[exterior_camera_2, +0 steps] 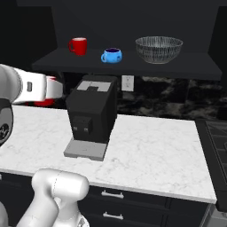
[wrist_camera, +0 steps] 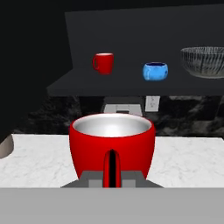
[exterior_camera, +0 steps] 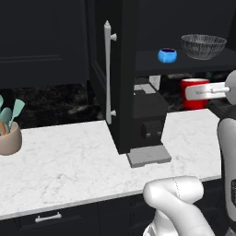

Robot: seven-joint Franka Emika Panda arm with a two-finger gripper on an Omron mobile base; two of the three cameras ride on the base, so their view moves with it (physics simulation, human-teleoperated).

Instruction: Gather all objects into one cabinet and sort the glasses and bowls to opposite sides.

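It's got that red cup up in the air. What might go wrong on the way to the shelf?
Three risks, as a guess:
1. The tool seems to pinch the held red cup only by its handle, so the cup might swing or slip.
2. The coffee machine stands just beside the cup, below the shelf; a low path could clip either.
3. The other red cup and the blue cup could get knocked on arrival.
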